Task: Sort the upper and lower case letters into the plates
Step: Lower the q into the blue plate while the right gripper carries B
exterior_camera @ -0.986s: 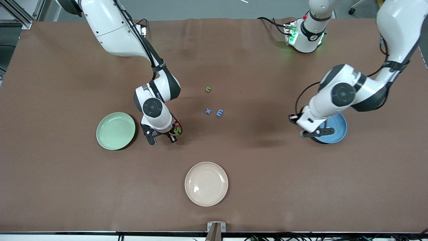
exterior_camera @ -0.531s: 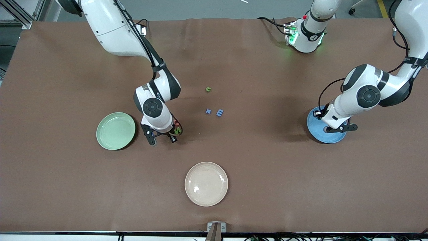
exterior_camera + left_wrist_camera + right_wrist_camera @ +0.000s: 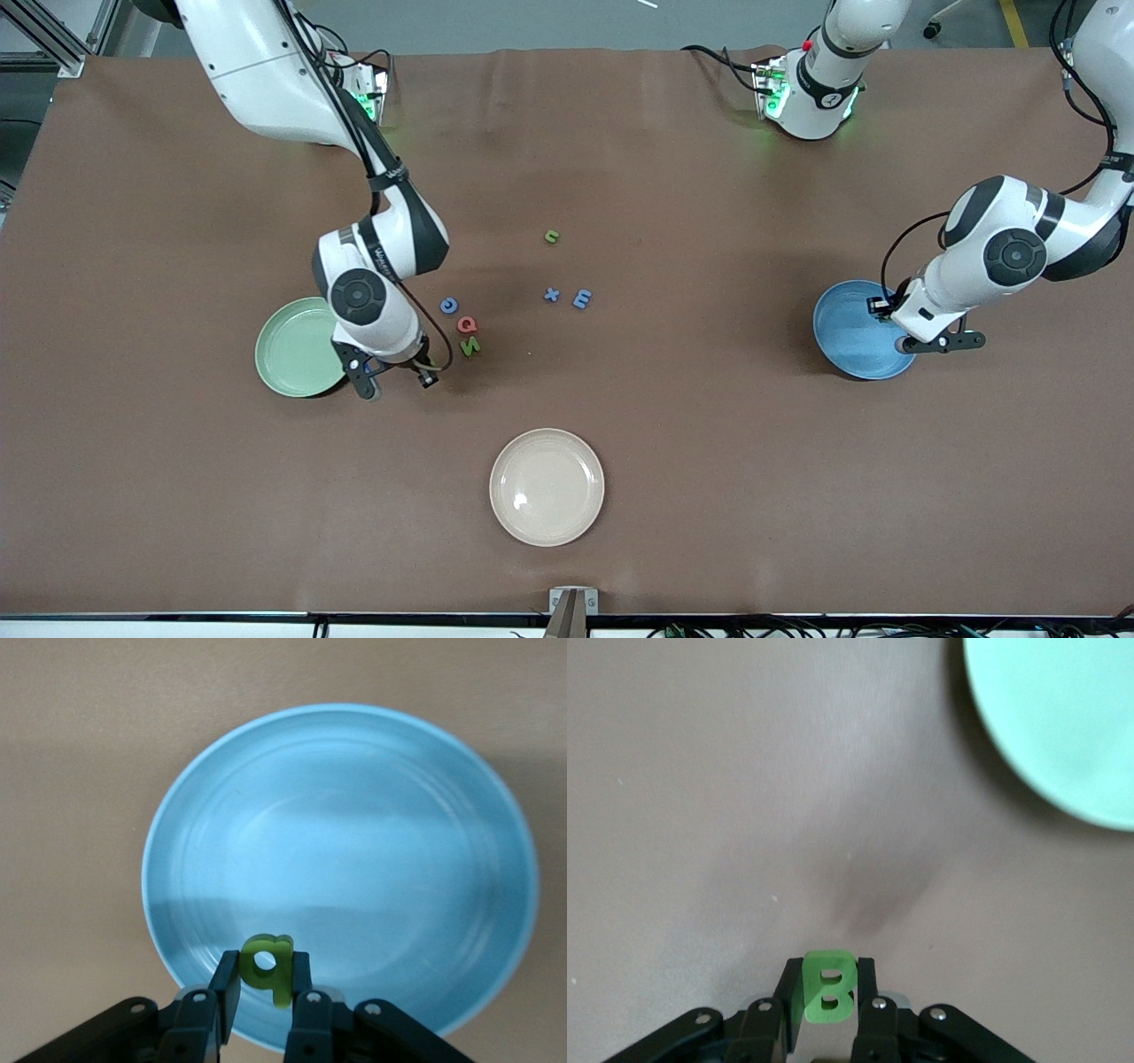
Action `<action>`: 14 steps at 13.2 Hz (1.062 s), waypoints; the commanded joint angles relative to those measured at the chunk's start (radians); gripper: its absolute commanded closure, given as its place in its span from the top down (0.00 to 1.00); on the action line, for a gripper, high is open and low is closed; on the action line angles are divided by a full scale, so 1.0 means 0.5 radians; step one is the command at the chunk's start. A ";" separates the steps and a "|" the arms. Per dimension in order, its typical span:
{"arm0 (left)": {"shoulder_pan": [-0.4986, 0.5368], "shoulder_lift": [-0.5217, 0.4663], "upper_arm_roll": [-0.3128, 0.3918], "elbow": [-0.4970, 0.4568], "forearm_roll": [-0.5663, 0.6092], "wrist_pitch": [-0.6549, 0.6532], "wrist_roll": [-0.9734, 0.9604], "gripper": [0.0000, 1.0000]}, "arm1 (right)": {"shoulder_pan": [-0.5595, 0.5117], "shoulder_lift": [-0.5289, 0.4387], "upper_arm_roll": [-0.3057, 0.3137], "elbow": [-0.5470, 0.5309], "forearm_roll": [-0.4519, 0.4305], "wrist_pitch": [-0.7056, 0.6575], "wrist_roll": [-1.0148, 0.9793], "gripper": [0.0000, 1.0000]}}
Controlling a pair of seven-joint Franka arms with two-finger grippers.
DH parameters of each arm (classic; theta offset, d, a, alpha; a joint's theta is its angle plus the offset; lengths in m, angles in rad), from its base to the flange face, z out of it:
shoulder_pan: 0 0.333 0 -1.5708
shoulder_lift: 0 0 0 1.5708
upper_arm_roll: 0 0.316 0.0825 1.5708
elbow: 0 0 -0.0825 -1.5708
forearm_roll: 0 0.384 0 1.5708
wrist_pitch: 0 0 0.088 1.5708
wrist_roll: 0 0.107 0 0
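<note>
Right gripper (image 3: 826, 1014) grasps a green B (image 3: 828, 985), up over bare table just beside the mint green plate (image 3: 297, 350). Left gripper (image 3: 264, 1010) pinches a green q (image 3: 268, 964) over the rim of the blue plate (image 3: 850, 332). C (image 3: 450, 306), Q (image 3: 466, 325), N (image 3: 470, 346) sit clustered beside the right gripper; n (image 3: 552, 236), x (image 3: 551, 295), E (image 3: 582, 299) mid-table. Cream plate (image 3: 547, 486) near the front edge.

Right arm reaches from base at 11 o'clock, wrist bent down; right gripper (image 3: 827, 1003) above table, fingers clamped. Left arm reaches from base at 1 o'clock, elbow folded; left gripper (image 3: 264, 994) lowered, fingers clamped.
</note>
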 commanded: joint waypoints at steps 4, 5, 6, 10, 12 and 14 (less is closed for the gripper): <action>-0.002 0.098 0.099 -0.014 0.170 0.102 0.002 0.20 | -0.163 -0.219 0.028 -0.150 -0.001 -0.111 -0.356 0.00; -0.008 0.113 0.120 -0.014 0.182 0.135 0.002 0.20 | -0.221 -0.265 0.031 -0.199 0.002 -0.111 -0.454 0.00; -0.011 0.129 0.129 -0.014 0.197 0.169 0.002 0.20 | -0.268 -0.311 0.031 -0.258 0.002 -0.111 -0.555 0.00; -0.011 0.123 0.148 -0.014 0.210 0.182 -0.001 0.32 | -0.491 -0.425 0.035 -0.414 0.014 -0.108 -0.966 0.00; -0.011 0.101 0.130 -0.005 0.207 0.172 -0.004 0.55 | -0.596 -0.428 0.035 -0.463 0.130 -0.102 -1.217 0.00; -0.008 0.071 0.026 0.004 0.176 0.084 -0.022 0.93 | -0.664 -0.419 0.031 -0.552 0.280 -0.084 -1.442 0.00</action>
